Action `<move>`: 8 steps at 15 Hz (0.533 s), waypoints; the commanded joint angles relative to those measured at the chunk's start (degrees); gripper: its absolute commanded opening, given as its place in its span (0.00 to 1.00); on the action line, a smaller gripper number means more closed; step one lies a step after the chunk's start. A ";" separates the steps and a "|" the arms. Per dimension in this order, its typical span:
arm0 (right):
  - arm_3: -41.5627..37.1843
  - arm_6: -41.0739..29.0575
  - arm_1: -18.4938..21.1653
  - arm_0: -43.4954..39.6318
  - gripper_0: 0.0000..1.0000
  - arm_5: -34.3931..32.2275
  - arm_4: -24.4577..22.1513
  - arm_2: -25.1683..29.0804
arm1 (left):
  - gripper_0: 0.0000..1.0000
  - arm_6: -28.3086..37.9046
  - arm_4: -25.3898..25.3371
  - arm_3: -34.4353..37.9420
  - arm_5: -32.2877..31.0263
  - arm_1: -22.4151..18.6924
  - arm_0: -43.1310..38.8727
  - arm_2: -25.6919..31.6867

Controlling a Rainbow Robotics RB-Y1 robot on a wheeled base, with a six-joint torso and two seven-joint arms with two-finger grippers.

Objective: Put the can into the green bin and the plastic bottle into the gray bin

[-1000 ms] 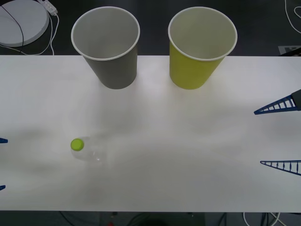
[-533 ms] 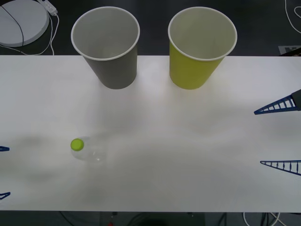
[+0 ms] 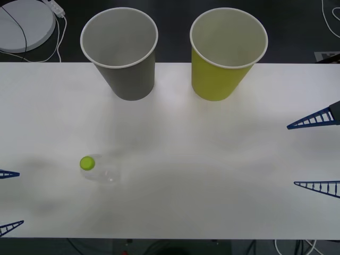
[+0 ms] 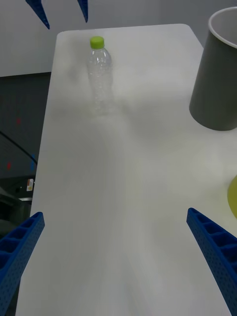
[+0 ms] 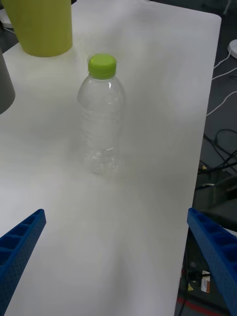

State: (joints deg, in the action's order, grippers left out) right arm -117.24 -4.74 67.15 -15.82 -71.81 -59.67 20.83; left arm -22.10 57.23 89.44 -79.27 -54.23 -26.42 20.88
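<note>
I see a white table (image 3: pixel 212 186) with dark floor past its far edge, cables and a white round disc (image 3: pixel 24 24) at far left. The bottle (image 3: pixel 98 169) stands upright near the front left, long axis vertical, green cap up, well apart from the gray bin (image 3: pixel 125 64) and green bin (image 3: pixel 223 64) standing side by side at the far edge. My left gripper (image 3: pixel 9 201) sits at the left edge near the bottle, jaws apart and empty; my right gripper (image 3: pixel 316 154) waits at the right edge, also spread wide.
</note>
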 commanded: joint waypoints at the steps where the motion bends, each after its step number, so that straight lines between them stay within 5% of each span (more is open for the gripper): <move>1: 0.00 0.00 0.00 0.00 1.00 0.00 -0.01 0.00 | 1.00 -0.66 0.16 -0.06 1.48 1.94 0.93 -2.43; 8: 0.00 0.00 0.00 0.00 1.00 0.00 -0.01 0.00 | 1.00 -1.98 1.30 -0.14 7.11 6.86 3.48 -5.59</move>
State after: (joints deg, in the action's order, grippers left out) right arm -117.25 -4.74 67.15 -15.82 -71.81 -59.67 20.83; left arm -23.77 58.59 89.29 -73.12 -47.76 -23.21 15.93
